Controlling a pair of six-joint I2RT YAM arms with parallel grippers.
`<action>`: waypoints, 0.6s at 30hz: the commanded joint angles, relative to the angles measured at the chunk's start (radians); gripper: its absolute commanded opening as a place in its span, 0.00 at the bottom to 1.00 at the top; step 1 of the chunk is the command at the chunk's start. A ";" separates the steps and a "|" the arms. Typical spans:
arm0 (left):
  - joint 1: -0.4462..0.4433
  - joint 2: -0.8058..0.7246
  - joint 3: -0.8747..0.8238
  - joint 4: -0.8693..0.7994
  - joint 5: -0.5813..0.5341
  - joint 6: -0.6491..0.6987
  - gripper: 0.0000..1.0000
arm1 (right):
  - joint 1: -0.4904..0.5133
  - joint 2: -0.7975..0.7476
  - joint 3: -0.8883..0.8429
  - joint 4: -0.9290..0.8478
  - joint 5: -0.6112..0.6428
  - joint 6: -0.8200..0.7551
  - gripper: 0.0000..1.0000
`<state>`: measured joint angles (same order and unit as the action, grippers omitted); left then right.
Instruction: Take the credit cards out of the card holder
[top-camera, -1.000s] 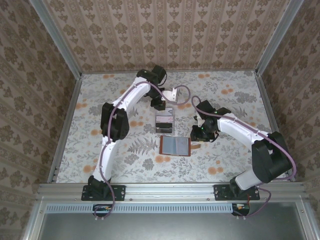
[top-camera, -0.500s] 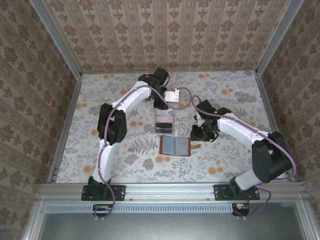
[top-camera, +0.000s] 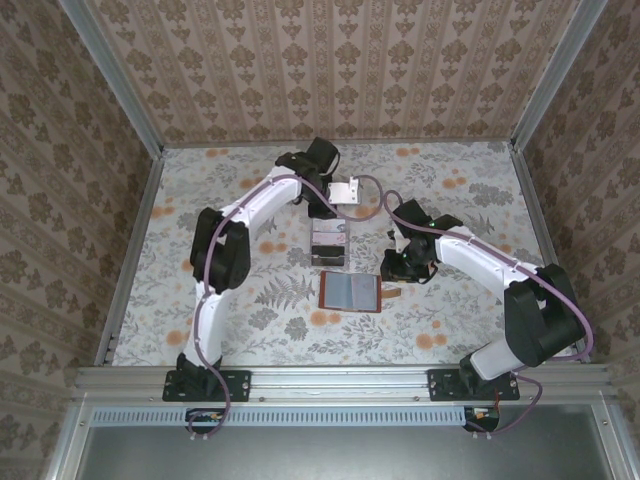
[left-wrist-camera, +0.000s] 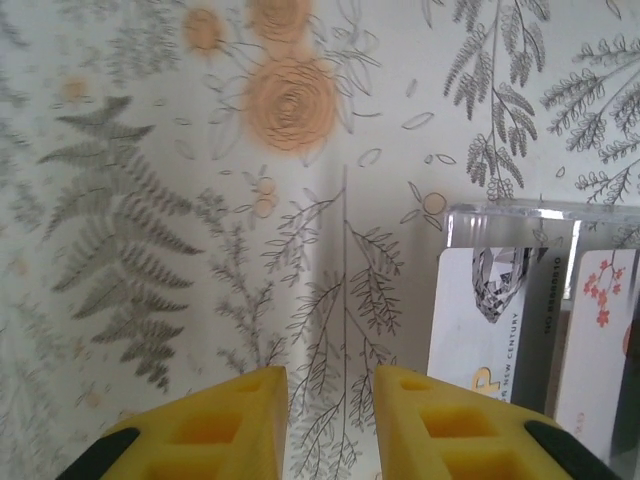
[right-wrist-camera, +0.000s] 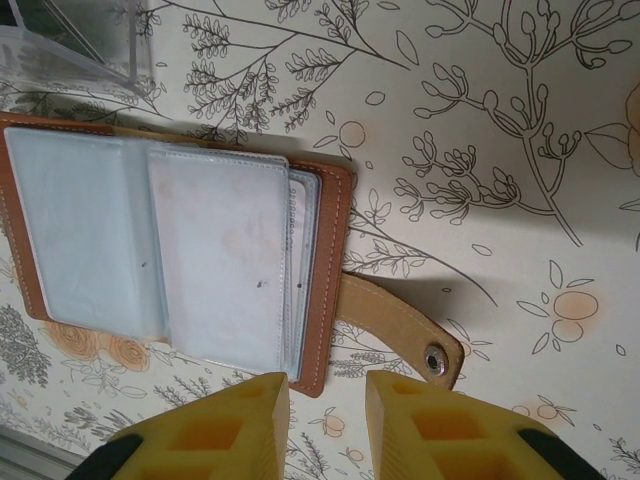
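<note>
Card holder (right-wrist-camera: 170, 250): open flat on surface (right-wrist-camera: 500, 100). Credit cards (left-wrist-camera: 490, 320): in clear tray (left-wrist-camera: 540, 212). Left claw (left-wrist-camera: 330, 420), right claw (right-wrist-camera: 328, 425): slightly parted, empty

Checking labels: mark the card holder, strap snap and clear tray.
card holder (right-wrist-camera: 220, 260), right wrist view, grey inner pocket.
strap snap (right-wrist-camera: 434, 360), right wrist view, metal stud.
clear tray (left-wrist-camera: 540, 213), left wrist view, top rim.

Ahead of my right fingers (right-wrist-camera: 228, 430), the wallet (right-wrist-camera: 335, 250) is smooth brown leather, stitched; its sleeves (right-wrist-camera: 215, 260) are cloudy, smudged plastic, and its strap (right-wrist-camera: 395, 320) bears a shiny metal snap (right-wrist-camera: 434, 360). Right of my left fingers (left-wrist-camera: 200, 438), glossy cards (left-wrist-camera: 480, 320) sit in a clear, glossy plastic tray (left-wrist-camera: 530, 212). The cloth (left-wrist-camera: 200, 200) is matt, printed.
</note>
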<state>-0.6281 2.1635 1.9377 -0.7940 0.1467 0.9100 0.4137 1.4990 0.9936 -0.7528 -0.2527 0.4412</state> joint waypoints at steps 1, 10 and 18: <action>-0.037 -0.128 -0.063 0.107 -0.061 -0.214 0.30 | -0.005 -0.003 -0.014 0.040 -0.044 0.024 0.29; -0.126 -0.312 -0.281 0.222 0.002 -0.807 0.33 | -0.006 0.059 -0.056 0.128 -0.119 0.041 0.29; -0.122 -0.374 -0.448 0.286 0.219 -1.258 0.31 | -0.005 0.095 -0.081 0.171 -0.158 0.040 0.29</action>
<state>-0.7574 1.8328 1.5539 -0.5575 0.2539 -0.0902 0.4137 1.5852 0.9253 -0.6056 -0.3744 0.4744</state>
